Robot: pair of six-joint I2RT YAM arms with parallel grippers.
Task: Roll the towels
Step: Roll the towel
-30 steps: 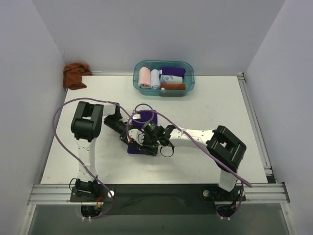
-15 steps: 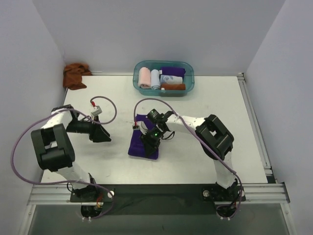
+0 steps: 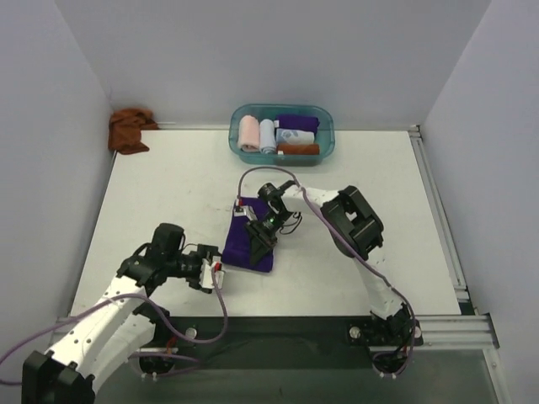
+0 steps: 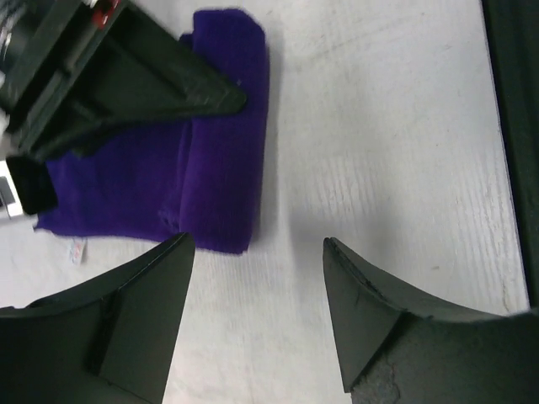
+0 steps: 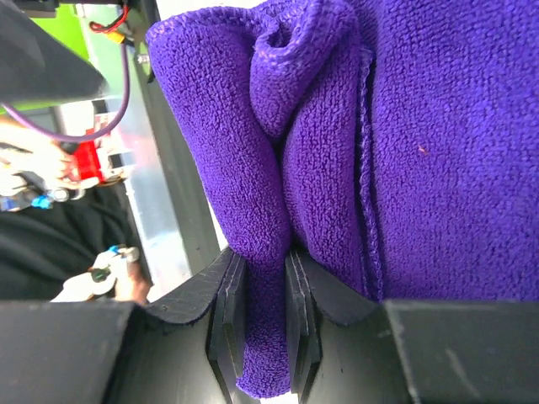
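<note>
- My right pincer (image 5: 263, 282) was clenched on a fold of the purple towel (image 5: 438, 126), whose edges ran out of the wrist view.
- From above, that pincer hid part of the towel, which lay mid-table (image 3: 379, 185).
- My left pincer (image 4: 257, 244) hung released just beside its near edge.
- The rust-brown towel (image 3: 128, 129) lay bunched in the far left corner, folds indistinct.

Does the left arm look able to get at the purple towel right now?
Probably yes. The left gripper is open and points at the purple towel across bare table. The right gripper, shut on a fold, covers only part of it.
</note>
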